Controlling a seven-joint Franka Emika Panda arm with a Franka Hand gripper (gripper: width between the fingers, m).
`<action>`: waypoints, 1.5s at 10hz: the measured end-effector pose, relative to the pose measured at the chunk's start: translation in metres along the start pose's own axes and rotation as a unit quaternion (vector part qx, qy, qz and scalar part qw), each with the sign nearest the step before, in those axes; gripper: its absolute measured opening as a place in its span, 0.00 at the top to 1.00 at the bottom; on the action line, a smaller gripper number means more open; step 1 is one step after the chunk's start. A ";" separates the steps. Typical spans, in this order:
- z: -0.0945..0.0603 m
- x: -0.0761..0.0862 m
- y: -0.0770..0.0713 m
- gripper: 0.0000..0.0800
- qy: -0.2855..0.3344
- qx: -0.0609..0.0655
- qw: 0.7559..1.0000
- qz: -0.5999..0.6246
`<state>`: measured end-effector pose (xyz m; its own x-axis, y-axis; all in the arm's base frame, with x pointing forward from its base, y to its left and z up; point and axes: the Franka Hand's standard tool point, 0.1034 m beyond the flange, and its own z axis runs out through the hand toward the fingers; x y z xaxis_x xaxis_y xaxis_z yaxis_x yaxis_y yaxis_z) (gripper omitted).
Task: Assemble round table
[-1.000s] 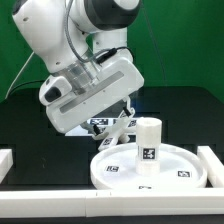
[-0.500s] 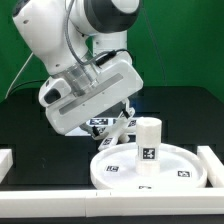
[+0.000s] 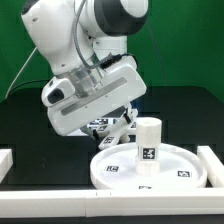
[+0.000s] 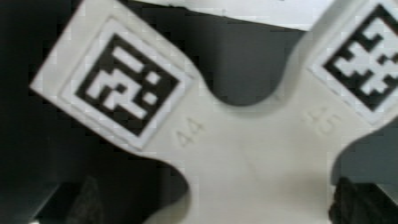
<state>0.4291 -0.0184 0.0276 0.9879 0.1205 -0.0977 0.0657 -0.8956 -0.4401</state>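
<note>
1. Tool point(image 3: 119, 128) hangs tilted from the white arm point(image 3: 90, 90), low over the black desk point(image 3: 30, 135).
2. In the wrist view the tool point(image 4: 222, 203) has its dark, blurred fingers point(image 4: 365, 195) spread wide, one on each side edge of the base point(image 4: 231, 140). Each finger meets an edge with no gap showing, so it reads as clamped on the base.
3. Base is flat and white. Two lobes fork out ahead of the tool, each with a black-white square tag, and the narrow waist sits between the fingers.
4. In the exterior view the base point(image 3: 112, 141) shows just under the tool, tilted, with its tagged end over the far rim of the disc point(image 3: 185, 176). Cannot tell whether it touches the rim.
5. Disc lies flat on the desk, just beside the tool toward the exterior view's right and lower than it. It is rimmed and white, with small tags on its floor.
6. Leg point(image 3: 148, 140) stands upright on the disc near its middle. It is a short thick cylinder with a tag on its side, just beside the tool toward the exterior view's right and apart from the fingers.
7. A white rail point(image 3: 50, 192) runs along the desk edge nearer the camera than the tool. More rail pieces sit at the far edges on the exterior view's left and right, well apart from the tool.
</note>
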 end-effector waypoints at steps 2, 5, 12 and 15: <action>0.002 -0.005 -0.001 0.19 -0.004 -0.003 1.000 -0.001; -0.002 -0.007 -0.006 0.19 -0.005 -0.012 1.000 0.006; -0.006 -0.006 -0.014 0.19 -0.026 -0.059 0.996 0.066; -0.003 0.005 -0.030 0.19 -0.033 -0.109 0.989 0.093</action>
<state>0.4321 0.0074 0.0432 0.9748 -0.0339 -0.2206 -0.0806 -0.9752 -0.2063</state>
